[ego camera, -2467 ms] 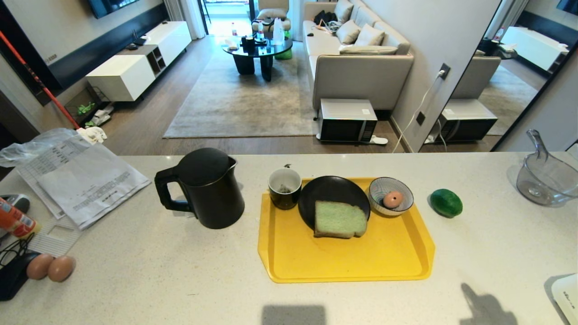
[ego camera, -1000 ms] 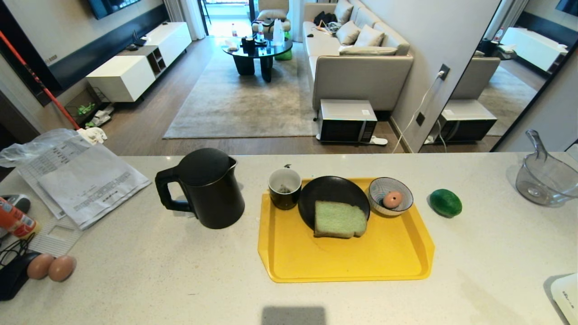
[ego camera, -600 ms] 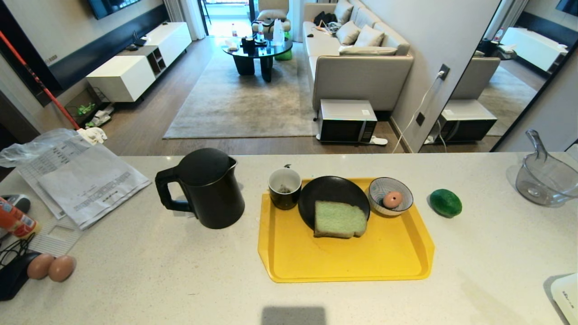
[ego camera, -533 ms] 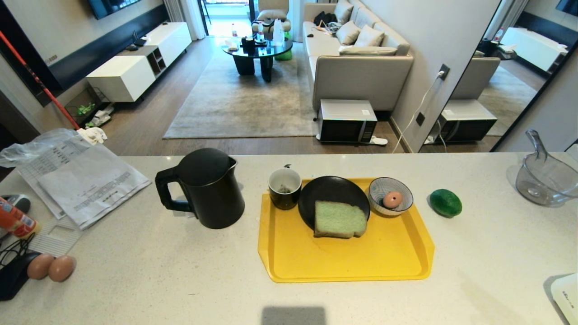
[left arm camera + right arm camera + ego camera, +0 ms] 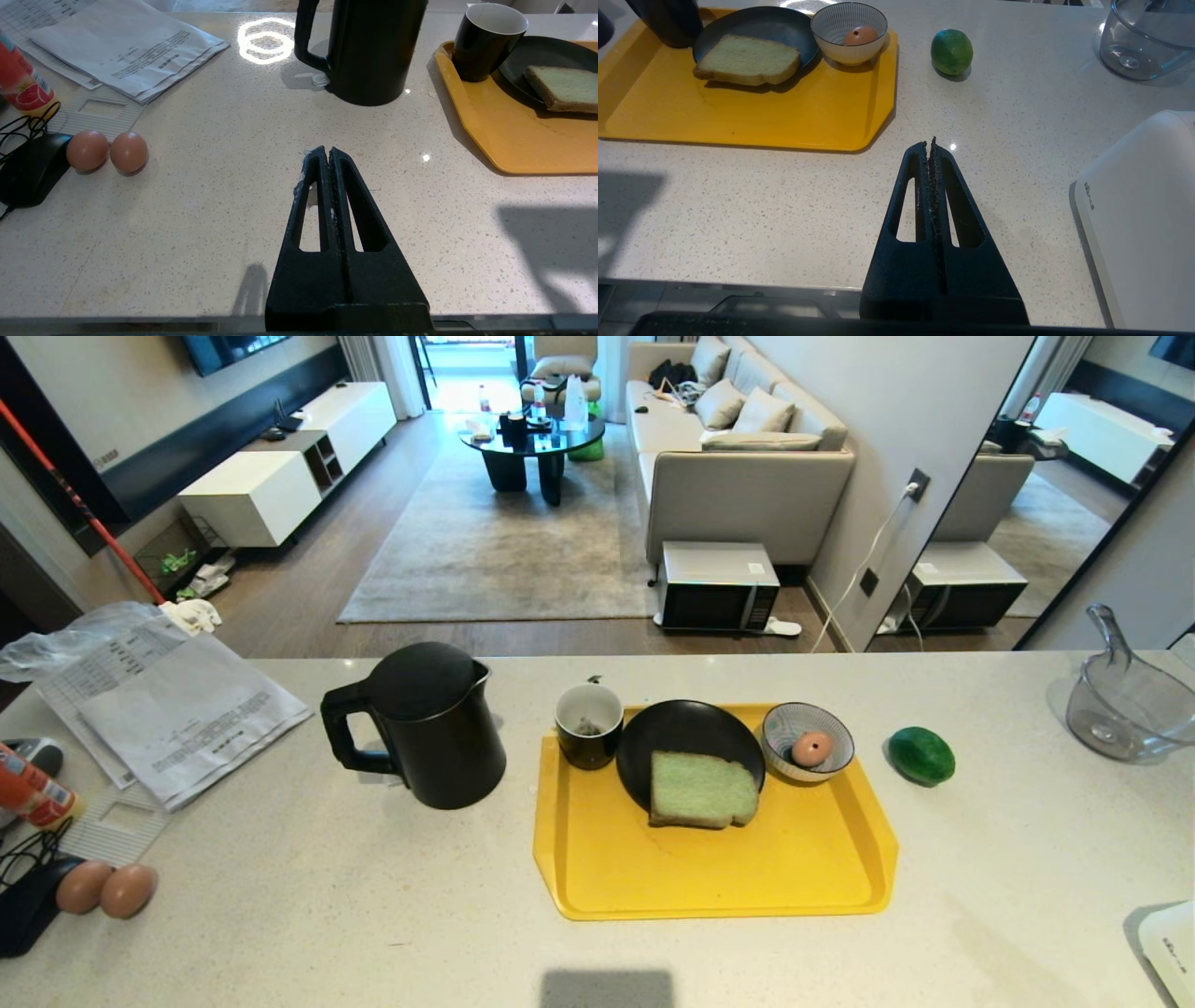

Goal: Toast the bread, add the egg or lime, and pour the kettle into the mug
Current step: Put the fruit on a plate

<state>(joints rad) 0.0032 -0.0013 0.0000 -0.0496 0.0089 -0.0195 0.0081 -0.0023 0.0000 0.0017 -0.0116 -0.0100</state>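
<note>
Right now, from my head, I look down on a pale speckled desk (image 5: 280,915) with neither arm in sight. The matte black kettle (image 5: 429,728) stands upright left of the yellow tray (image 5: 709,877), its loop handle turned to my left. On the tray sit the mug (image 5: 588,724), a black plate (image 5: 686,733) with the bread (image 5: 702,790) lying across its near rim, and a striped bowl (image 5: 808,741) holding an egg (image 5: 812,748). The lime (image 5: 921,755) rests on the desk just right of the tray.

At my left wrist, my left pincer (image 5: 325,156) is closed on nothing, hanging over bare desk. The kettle (image 5: 373,51) is ahead; it looks rigid and likely heavy if full, so I would take it by the handle. The mug (image 5: 488,39) is glossy, black outside and white inside. Two brown eggs (image 5: 107,151) lie well off beside a black mouse (image 5: 28,170).

At my right wrist, my right pincer (image 5: 930,147) is also closed and empty. The bread (image 5: 747,59) looks soft and light, a thick slice with a thin brown crust; I would pinch it gently across its edges. The lime (image 5: 951,50) is smooth and rounded, likely to roll or slip, so a grip across its middle suits it. A clear jug (image 5: 1148,37) and a white appliance (image 5: 1139,210) sit further right.
</note>
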